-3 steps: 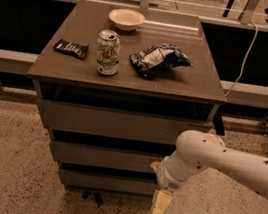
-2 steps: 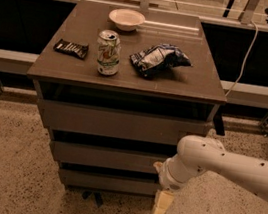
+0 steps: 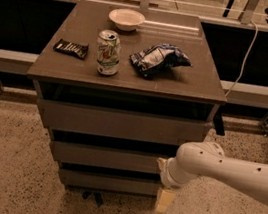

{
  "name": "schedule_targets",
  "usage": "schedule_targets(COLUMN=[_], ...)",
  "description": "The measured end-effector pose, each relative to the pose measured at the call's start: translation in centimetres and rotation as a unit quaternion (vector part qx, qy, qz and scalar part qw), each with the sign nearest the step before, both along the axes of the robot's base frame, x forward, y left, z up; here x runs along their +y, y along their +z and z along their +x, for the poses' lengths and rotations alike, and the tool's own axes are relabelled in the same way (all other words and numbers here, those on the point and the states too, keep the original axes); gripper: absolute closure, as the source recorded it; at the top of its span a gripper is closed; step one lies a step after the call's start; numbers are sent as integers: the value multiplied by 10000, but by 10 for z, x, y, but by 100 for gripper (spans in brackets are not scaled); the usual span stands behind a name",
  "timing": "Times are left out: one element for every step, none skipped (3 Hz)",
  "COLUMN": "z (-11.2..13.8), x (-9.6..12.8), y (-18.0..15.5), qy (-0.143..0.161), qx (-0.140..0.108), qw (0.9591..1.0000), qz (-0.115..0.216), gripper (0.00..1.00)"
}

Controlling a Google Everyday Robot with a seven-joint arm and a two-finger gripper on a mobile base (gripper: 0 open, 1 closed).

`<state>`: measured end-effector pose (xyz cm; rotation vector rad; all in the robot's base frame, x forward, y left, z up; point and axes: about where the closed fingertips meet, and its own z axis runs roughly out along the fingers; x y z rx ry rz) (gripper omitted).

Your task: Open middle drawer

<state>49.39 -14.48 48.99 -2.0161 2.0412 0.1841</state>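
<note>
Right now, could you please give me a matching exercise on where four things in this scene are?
1 white bowl
2 soda can
3 middle drawer
4 end effector

A low, beside the bottom drawer, at its right end
B back of the cabinet top
C between the top drawer and the bottom drawer
D left of the chip bag

Pairs: 1-B, 2-D, 3-C, 4-A.

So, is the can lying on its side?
No, the can stands upright on the cabinet top; the tool hangs low at the right end of the bottom drawer.
</note>
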Motion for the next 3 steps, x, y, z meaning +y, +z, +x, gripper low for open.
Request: schedule_targets(z=[19, 19, 37], x=[-2, -2, -4], y=[-11, -11, -24], qy=[46, 46, 109], qx=[-191, -191, -549], qw=[9998, 9998, 9983], qz=[76, 76, 156], gripper=[0, 0, 0])
